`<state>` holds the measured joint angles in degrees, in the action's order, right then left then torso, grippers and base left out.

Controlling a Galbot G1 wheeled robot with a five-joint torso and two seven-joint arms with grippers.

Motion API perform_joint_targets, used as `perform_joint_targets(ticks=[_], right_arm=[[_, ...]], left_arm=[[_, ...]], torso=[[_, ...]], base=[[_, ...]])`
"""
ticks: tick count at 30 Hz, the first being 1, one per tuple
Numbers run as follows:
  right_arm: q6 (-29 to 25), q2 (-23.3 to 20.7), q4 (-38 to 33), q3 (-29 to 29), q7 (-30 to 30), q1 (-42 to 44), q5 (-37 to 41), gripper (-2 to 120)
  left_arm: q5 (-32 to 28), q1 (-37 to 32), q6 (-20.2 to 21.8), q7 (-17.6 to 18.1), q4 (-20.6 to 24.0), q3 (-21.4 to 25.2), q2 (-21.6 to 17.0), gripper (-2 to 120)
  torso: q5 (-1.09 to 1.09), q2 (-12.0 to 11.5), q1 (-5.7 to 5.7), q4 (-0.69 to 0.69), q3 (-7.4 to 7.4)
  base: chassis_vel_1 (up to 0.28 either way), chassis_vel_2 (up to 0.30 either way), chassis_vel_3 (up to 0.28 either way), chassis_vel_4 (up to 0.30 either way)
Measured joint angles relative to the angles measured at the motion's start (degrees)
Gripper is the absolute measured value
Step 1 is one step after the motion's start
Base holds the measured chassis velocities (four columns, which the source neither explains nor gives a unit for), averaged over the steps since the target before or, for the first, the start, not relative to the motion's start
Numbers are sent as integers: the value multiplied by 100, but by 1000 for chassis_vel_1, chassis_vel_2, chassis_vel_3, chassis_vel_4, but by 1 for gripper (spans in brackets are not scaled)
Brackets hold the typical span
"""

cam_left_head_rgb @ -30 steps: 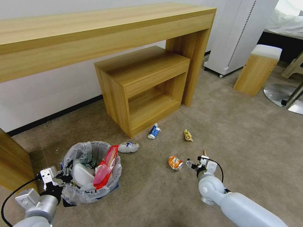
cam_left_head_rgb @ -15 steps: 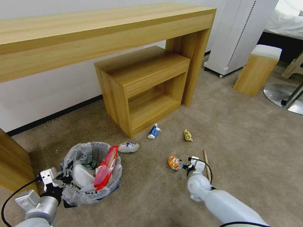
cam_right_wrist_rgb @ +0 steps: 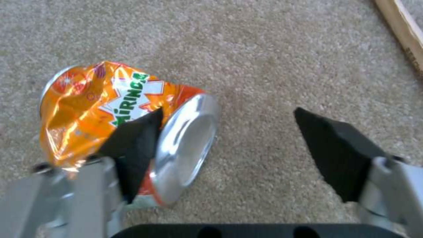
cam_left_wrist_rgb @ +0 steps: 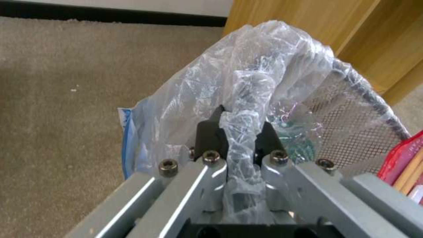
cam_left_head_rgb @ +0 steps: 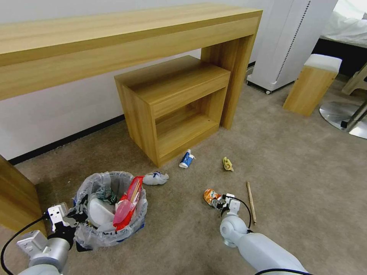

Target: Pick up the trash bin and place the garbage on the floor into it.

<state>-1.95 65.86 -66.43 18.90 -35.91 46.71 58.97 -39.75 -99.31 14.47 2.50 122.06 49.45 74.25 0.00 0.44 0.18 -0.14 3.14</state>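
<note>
Step in hand, as judged: the crushed can [cam_left_head_rgb: 211,196] is being lined up for pickup; several bits of litter are already in the bin. Largest first: the long desk [cam_left_head_rgb: 114,42] and the cabinet [cam_left_head_rgb: 172,103] under it close off the far side, and the carpet [cam_left_head_rgb: 298,172] toward the robot's right is open, so approach room is ample. The bin [cam_left_head_rgb: 109,208] is held low on the carpet at the robot's left, the left gripper [cam_left_wrist_rgb: 240,132] pinched shut on its rim and bag liner. The right gripper [cam_right_wrist_rgb: 229,145] hangs spread wide just above the carpet, off-centre: one finger [cam_right_wrist_rgb: 136,138] overlaps the can, the other stands over bare carpet. The next move likely calls for a small shift toward the can until it is straddled, then closing. The wooden stick [cam_left_head_rgb: 251,201] lies near the right arm; a carton [cam_left_head_rgb: 185,159], a yellow wrapper [cam_left_head_rgb: 227,164] and a white wad [cam_left_head_rgb: 155,178] lie farther off, nearer the cabinet.
</note>
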Motion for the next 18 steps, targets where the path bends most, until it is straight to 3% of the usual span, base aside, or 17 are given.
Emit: perform_joint_targets(ticks=[3, 11, 15, 18], right_arm=[[-69, -1, 26, 13, 38, 30, -88, 58], [-154, -1, 83, 32, 66, 67, -247, 35], [-233, -162, 35, 34, 124, 101, -341, 15], [-382, -293, -88, 35, 227, 135, -407, 8]], left_arm=[[-7, -10, -19, -2, 17, -3, 0, 3], [-10, -26, -38, -9, 54, -17, 13, 3], [-7, -14, -43, -9, 56, -19, 11, 3], [-7, 7, -44, -9, 50, -19, 2, 3]], torso=[[0, 0, 0, 0, 0], [0, 0, 0, 0, 0], [0, 0, 0, 0, 0], [1, 0, 0, 0, 0]], base=[[0, 0, 0, 0], [0, 0, 0, 0], [0, 0, 0, 0], [0, 0, 0, 0]])
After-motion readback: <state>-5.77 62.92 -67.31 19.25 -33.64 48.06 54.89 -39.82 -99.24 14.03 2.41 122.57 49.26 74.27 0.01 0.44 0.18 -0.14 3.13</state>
